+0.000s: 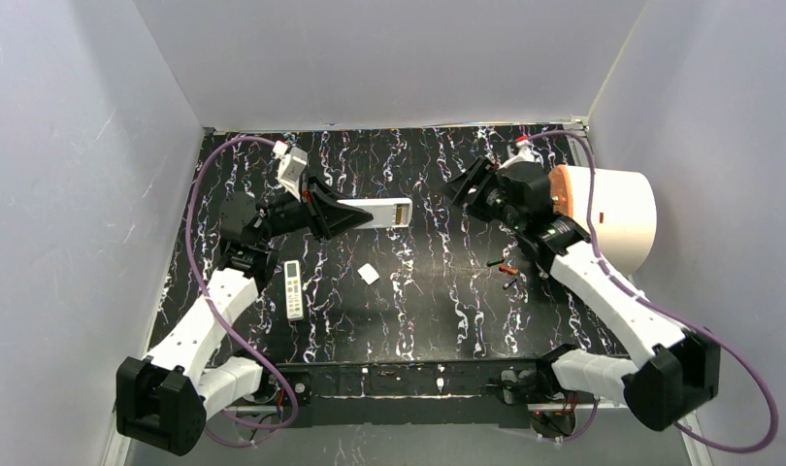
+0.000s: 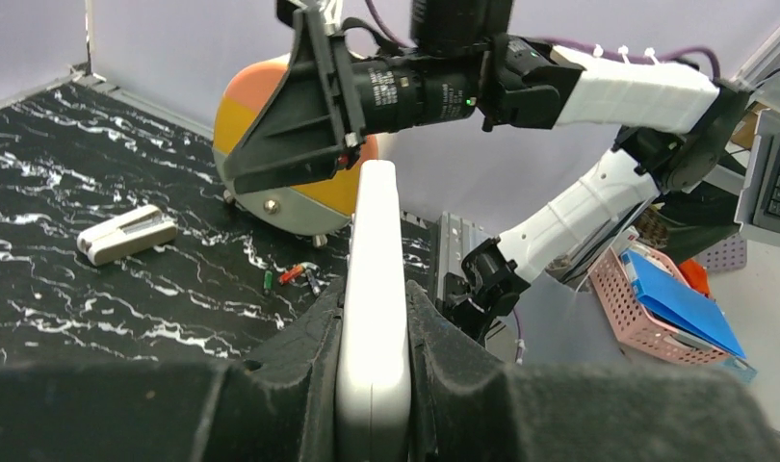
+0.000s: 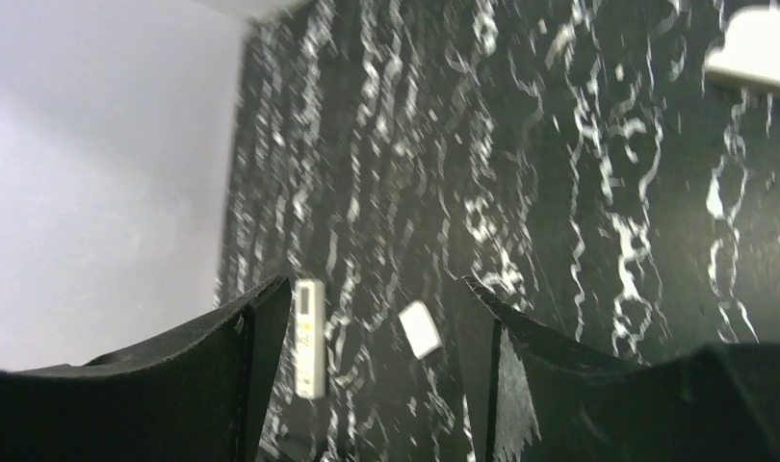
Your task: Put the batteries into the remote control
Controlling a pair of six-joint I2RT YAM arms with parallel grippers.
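My left gripper (image 1: 345,214) is shut on a long white remote (image 1: 377,213) and holds it level above the table, its open battery bay at the right end. In the left wrist view the remote (image 2: 377,221) stands on edge between my fingers (image 2: 299,346). Three small batteries (image 1: 506,271) lie loose on the black marbled table, under the right forearm; they also show in the left wrist view (image 2: 290,276). My right gripper (image 1: 459,188) is open and empty, raised just right of the remote's end. Its fingers (image 3: 251,327) frame a smaller remote and a small white cover on the table.
A second, smaller remote (image 1: 293,289) and a small white cover (image 1: 369,274) lie on the table; both show in the right wrist view, remote (image 3: 309,337) and cover (image 3: 420,329). A white and orange drum (image 1: 617,218) lies at the right wall. A white slotted piece (image 2: 126,234) lies beyond the batteries.
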